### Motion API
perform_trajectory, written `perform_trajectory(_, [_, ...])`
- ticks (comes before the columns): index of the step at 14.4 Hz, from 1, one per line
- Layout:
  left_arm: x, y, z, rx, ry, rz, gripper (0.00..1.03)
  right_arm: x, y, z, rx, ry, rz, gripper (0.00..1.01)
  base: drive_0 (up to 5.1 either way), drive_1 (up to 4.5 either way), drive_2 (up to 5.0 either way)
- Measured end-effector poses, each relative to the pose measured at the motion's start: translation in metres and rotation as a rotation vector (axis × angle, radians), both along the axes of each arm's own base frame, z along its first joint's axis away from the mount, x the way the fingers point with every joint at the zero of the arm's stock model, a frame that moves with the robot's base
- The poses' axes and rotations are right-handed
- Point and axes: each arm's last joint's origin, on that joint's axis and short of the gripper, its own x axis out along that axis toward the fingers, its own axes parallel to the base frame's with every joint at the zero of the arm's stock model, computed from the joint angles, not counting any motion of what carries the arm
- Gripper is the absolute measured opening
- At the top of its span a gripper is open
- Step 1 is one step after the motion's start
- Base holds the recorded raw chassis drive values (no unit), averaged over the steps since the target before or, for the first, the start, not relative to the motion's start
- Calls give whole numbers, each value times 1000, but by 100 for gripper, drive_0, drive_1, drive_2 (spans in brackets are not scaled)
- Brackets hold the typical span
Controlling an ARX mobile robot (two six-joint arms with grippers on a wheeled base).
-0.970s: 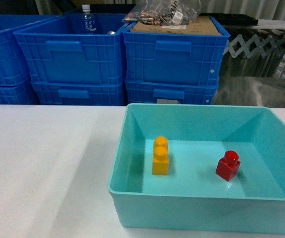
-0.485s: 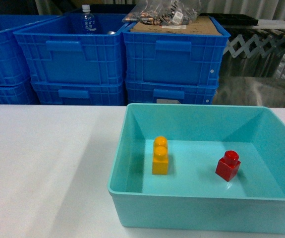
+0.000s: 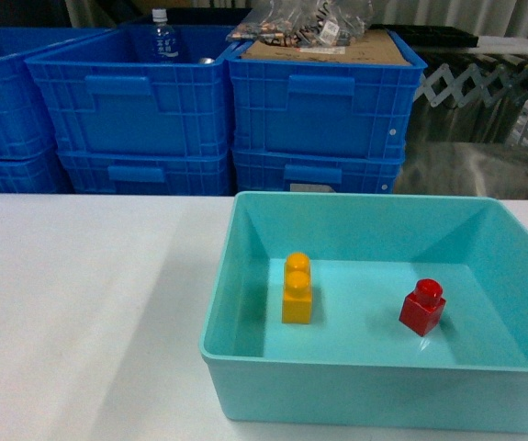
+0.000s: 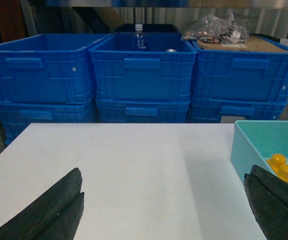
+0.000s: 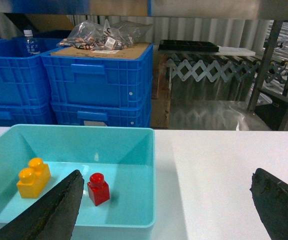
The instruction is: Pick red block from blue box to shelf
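Note:
The red block [image 3: 422, 308] stands upright on the floor of the blue box [image 3: 374, 395], towards its right side. In the right wrist view, the red block [image 5: 98, 189] sits just right of my left fingertip, below and ahead of it. My right gripper [image 5: 167, 175] is open and empty, held level, well above and back from the blue box. My left gripper [image 4: 165, 172] is open and empty over the white table, left of the blue box [image 4: 241, 150]. A steel post of the shelf [image 5: 265, 60] shows at the far right. Neither gripper appears in the head view.
A yellow-orange two-stud brick [image 3: 297, 288] stands in the box left of the red one. Dark blue ribbed crates [image 3: 319, 101] are stacked behind the white table [image 3: 80, 303]; one holds a water bottle [image 3: 161, 37], another bagged items [image 3: 305, 23] on cardboard.

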Motion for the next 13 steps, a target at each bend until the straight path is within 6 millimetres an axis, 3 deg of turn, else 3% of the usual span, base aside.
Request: perform_trajectory(13, [0,0,0,0,0,0,98,0,0,0,0,0,0,98,0,0,0])
